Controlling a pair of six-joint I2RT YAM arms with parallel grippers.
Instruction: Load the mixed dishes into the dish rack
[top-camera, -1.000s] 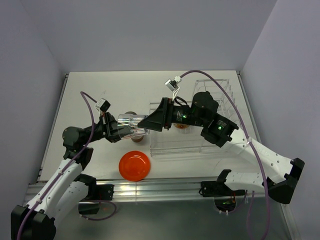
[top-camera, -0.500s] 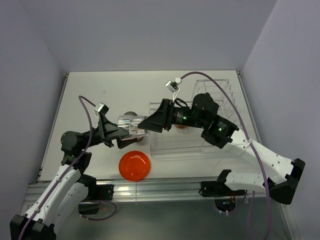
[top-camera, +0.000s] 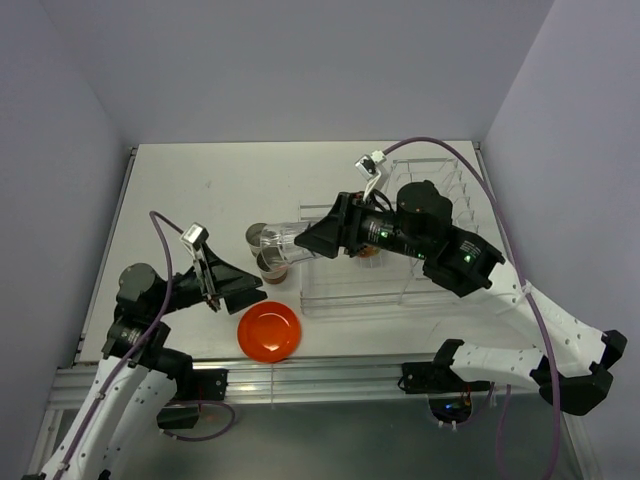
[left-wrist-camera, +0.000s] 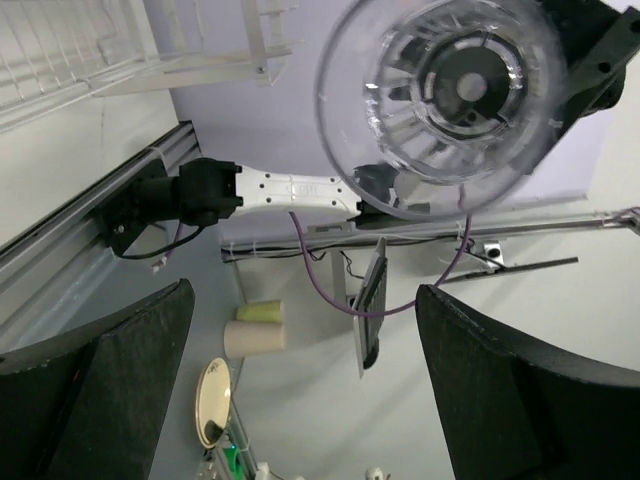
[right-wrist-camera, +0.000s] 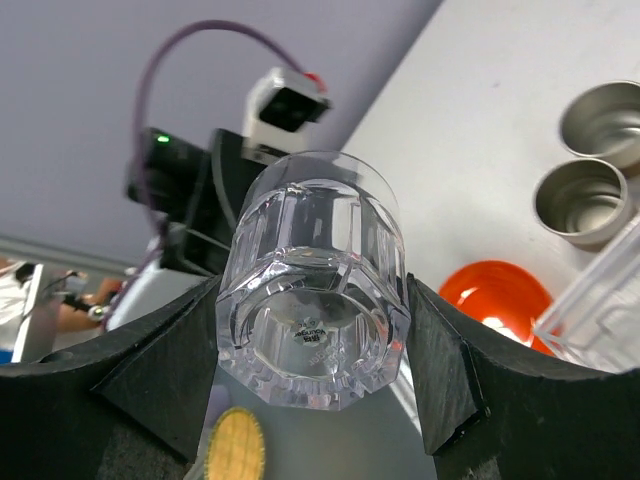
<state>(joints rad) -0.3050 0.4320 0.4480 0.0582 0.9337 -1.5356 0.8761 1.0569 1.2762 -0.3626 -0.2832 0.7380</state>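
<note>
Top external: right fingers (top-camera: 315, 238) grip the clear glass (top-camera: 283, 238) over the two metal cups; left fingers (top-camera: 240, 285) gape near the orange-red plate (top-camera: 268, 332).

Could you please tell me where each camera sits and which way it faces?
Top external: above and behind, looking down at the table; left gripper and right gripper show.
Left wrist: faces the clear glass; its own fingers show.
Right wrist: looks along its fingers clamping the glass.
All share the glass.
</note>
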